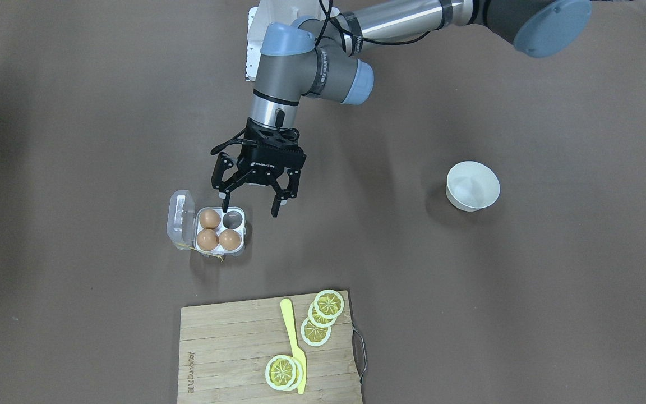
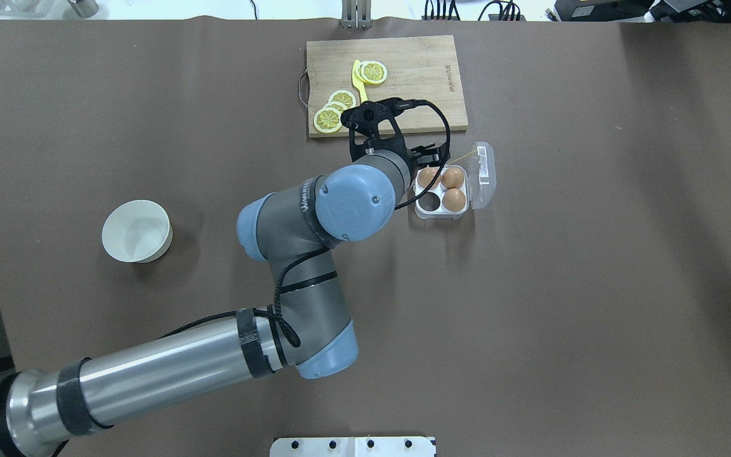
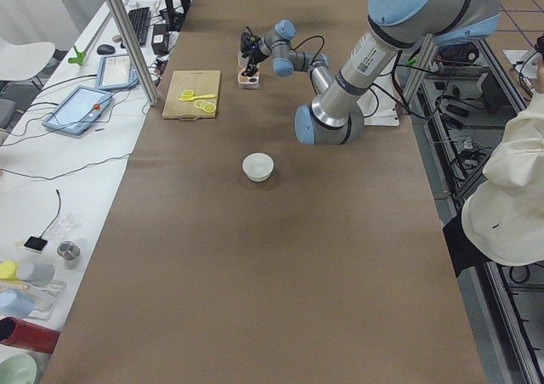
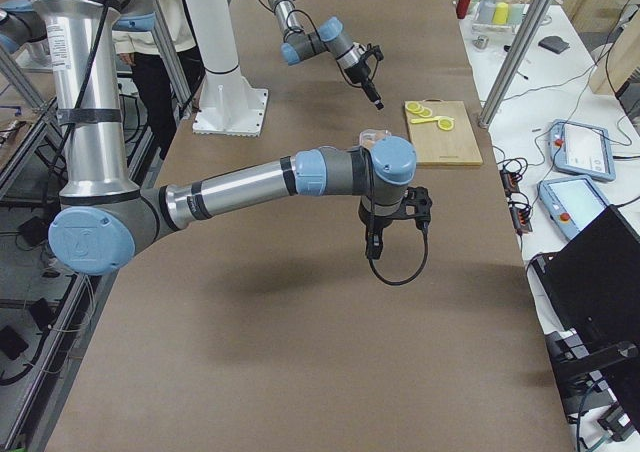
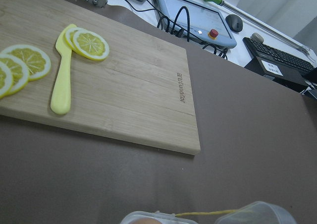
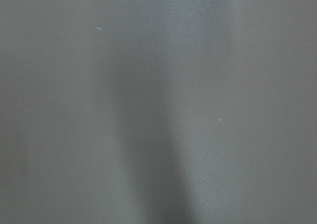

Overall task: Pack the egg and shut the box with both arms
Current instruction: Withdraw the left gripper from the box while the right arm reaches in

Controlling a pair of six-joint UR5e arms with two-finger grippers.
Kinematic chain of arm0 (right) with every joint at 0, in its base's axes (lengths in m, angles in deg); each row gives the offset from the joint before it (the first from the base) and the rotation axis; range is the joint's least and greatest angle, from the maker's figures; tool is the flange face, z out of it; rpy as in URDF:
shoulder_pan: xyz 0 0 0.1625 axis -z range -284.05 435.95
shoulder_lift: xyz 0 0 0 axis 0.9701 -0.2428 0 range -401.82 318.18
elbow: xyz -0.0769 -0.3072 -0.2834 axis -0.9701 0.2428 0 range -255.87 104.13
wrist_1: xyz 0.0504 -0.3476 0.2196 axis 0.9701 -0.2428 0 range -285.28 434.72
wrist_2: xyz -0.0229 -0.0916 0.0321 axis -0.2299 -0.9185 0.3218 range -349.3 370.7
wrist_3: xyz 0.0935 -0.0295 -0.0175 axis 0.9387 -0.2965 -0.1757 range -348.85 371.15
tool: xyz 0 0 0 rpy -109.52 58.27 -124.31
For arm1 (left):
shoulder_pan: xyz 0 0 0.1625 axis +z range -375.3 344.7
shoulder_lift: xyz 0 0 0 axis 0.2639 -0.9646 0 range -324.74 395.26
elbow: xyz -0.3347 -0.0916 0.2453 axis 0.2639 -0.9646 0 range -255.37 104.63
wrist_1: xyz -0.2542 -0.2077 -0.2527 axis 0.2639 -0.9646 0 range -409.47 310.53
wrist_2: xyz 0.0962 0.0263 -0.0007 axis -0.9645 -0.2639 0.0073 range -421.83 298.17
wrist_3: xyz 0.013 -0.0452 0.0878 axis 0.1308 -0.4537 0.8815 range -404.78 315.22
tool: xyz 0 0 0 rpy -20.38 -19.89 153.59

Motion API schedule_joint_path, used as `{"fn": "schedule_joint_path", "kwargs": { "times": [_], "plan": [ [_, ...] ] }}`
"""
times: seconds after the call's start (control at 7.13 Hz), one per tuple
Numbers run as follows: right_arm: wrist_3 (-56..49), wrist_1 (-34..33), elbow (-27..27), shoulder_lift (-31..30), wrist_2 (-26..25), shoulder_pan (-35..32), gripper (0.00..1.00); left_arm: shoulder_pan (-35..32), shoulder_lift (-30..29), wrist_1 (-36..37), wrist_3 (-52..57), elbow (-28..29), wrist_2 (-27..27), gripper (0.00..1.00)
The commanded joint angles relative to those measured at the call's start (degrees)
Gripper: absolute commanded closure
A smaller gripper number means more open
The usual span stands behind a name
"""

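The clear box (image 1: 234,220) sits open on the brown table, its lid (image 1: 181,219) folded out to the side. Three orange-brown eggs (image 1: 209,218) fill three of its cells, and the fourth cell shows only its grey bottom. My left gripper (image 1: 249,205) hangs open just above the robot-side edge of the box (image 2: 429,202), with nothing between its fingers. The left wrist view shows mostly the cutting board, with the box's edge, the lid and the yellow string (image 5: 208,214) at the bottom. My right gripper (image 4: 375,244) shows only in the exterior right view, over bare table, and I cannot tell whether it is open or shut.
A white bowl (image 1: 473,185) stands far off on the left arm's side. Beyond the box lies a wooden cutting board (image 1: 227,348) with lemon slices (image 1: 328,304) and a yellow knife (image 1: 292,342). A person (image 3: 510,189) is at the table's edge.
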Motion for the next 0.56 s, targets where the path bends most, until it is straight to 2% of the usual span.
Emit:
{"fn": "schedule_joint_path", "kwargs": {
  "times": [0.0,0.14,0.42],
  "plan": [
    [15.08,12.08,-0.31,-0.13,-0.04,4.19,0.0,-7.1,10.3,8.59,4.0,-15.5,11.57,0.02],
    [22.12,17.19,-0.14,-0.13,-0.47,7.87,0.02,-10.97,14.27,10.0,6.28,-19.92,17.01,0.02],
    [33.31,26.69,0.39,0.83,-2.05,15.43,0.48,-18.62,20.43,10.28,10.16,-23.99,25.91,0.02]
  ]
}}
